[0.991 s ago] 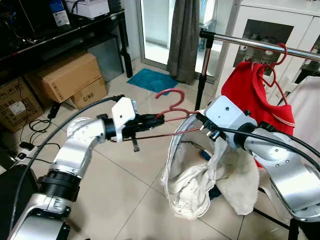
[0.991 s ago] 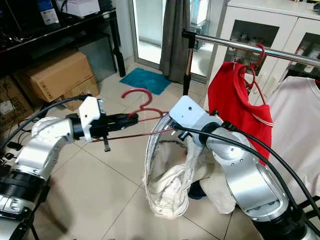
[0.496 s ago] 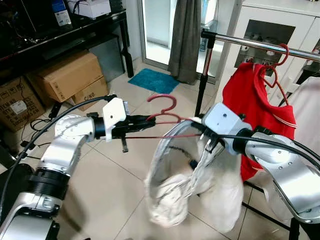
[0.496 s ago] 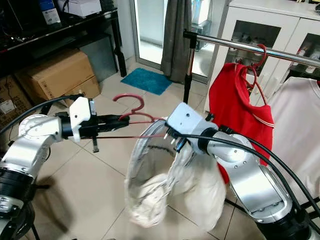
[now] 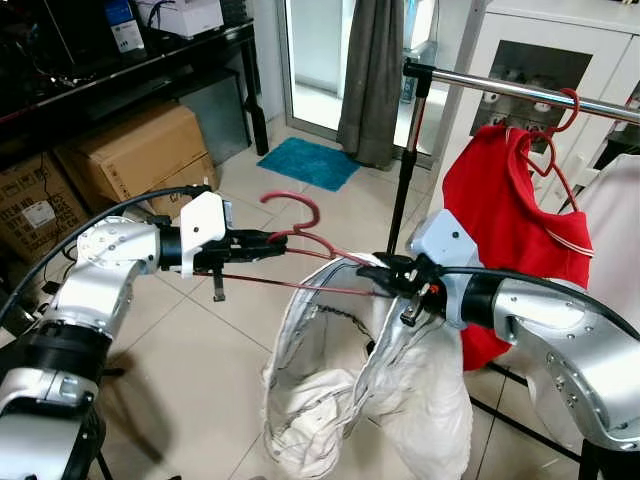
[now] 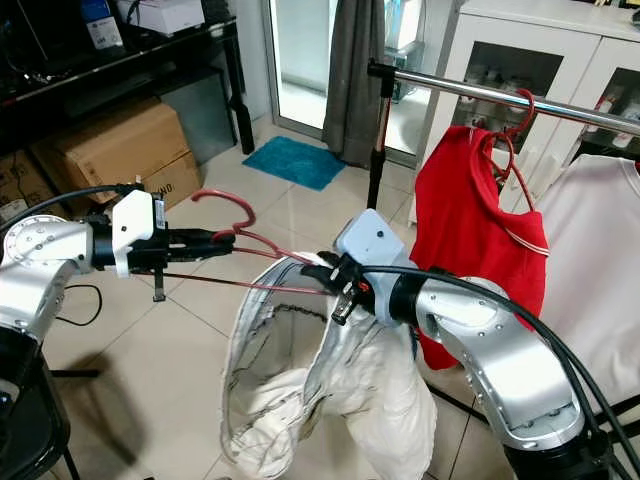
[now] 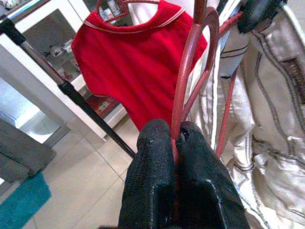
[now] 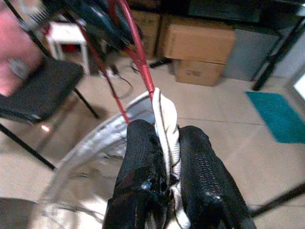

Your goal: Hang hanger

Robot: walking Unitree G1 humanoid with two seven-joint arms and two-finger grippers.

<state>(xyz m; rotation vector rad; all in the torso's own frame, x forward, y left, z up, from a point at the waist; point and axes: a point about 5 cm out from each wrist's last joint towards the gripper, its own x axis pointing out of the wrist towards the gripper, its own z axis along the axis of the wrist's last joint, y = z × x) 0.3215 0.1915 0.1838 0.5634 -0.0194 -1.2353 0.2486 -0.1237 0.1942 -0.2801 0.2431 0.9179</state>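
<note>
Nearest: a white garment (image 5: 370, 400), hanging slack below the right gripper (image 5: 392, 274), its waistband edge bunched and pinched between the two black fingers (image 8: 143, 191), together with one end of the red hanger (image 5: 300, 235).

Left gripper (image 5: 268, 239): level with the right and well apart from it, fingers pressed shut on the hanger just under the hook. The hook curls upward just above this gripper; the hanger's thin lower bar runs across the gap to the right gripper.

Beyond the right gripper, higher up: a metal clothes rail (image 5: 520, 90) on a black upright. On it hangs a red shirt (image 5: 510, 205) on its own red hanger; a pale garment (image 5: 615, 230) hangs just beside it.

Beyond the left gripper: cardboard boxes (image 5: 130, 150) on the tiled floor, under a black table (image 5: 120, 75).

Farthest: a teal mat (image 5: 308, 161), a grey curtain (image 5: 370, 70).
</note>
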